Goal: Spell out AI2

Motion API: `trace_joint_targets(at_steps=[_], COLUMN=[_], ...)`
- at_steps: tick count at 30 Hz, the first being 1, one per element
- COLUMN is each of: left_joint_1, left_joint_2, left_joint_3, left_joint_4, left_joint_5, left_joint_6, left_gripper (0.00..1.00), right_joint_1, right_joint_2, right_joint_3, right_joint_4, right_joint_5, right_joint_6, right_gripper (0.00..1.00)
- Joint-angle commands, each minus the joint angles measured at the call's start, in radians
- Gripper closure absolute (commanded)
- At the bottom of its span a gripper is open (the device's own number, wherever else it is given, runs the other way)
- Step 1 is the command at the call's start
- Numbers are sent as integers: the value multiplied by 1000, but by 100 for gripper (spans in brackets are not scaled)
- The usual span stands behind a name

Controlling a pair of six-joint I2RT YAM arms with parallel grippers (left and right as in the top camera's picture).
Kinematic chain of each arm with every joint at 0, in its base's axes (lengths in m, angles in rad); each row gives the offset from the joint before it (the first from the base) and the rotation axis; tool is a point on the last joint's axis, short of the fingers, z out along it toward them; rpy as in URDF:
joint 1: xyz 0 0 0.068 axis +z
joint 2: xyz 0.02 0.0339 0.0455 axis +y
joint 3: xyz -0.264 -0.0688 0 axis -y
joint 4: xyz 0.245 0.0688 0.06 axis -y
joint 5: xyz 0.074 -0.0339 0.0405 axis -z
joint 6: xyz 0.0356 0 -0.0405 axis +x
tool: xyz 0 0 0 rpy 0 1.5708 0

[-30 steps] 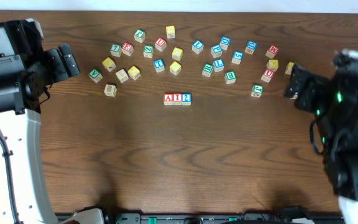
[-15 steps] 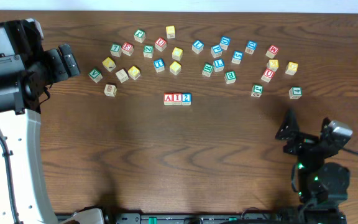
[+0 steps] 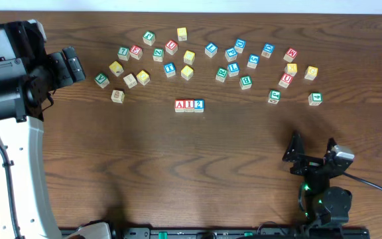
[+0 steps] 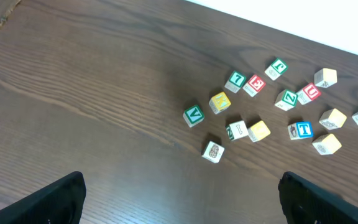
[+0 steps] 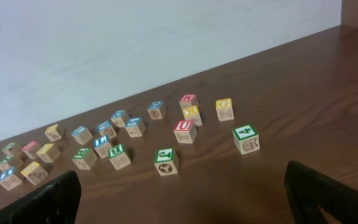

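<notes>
**AI2 stands spelled – both arms clear of it**

Overhead: the A block [image 3: 180,105], the I block [image 3: 189,105] and the 2 block [image 3: 199,105] sit side by side, touching, in one straight row. The row lies midway between the left and right edges of the tabletop [image 3: 178,172], nearer the far edge than the near one. The loose blocks [image 3: 187,72] are scattered in a band between the row and the far edge, none touching it. The left gripper [image 3: 73,66] hangs by the far left corner and the right gripper [image 3: 312,149] by the near right corner, each well apart from the row.

Left wrist: the left gripper [image 4: 182,190] has its fingers spread wide with nothing between them. Below it lies bare wood, and beyond that the left end of the scatter, the green V block [image 4: 193,115] among it. The row itself is out of this view.

Right wrist: the right gripper [image 5: 179,193] is likewise spread and empty. It looks over the right end of the scatter, with the green 4 block [image 5: 246,138] nearest. The row is not in this view either.

Judgement: the word reads in order, so the placing step looks finished. What is left asks for no further grasp – only that both arms stay off the row and disturb no block near it.
</notes>
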Motion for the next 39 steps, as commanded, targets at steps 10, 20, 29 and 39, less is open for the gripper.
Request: trace_joint_targets(at_steps=[10, 20, 29, 39], left_joint_1=[1, 1, 1, 1], left_joint_2=[4, 4, 4, -9], left_joint_3=[19, 19, 19, 16], left_joint_4=[0, 0, 0, -4], left_joint_5=[-9, -9, -9, -10], left_joint_6=[17, 17, 17, 17], left_gripper=[2, 2, 2, 2], right_joint_1=[-5, -5, -5, -5], right_joint_2=[-17, -17, -17, -17], right_joint_3=[-7, -7, -7, -7], right_joint_4=[3, 3, 3, 3], right_joint_5=[-16, -16, -16, -16], right_joint_6=[-12, -12, -12, -12], right_gripper=[1, 1, 1, 1])
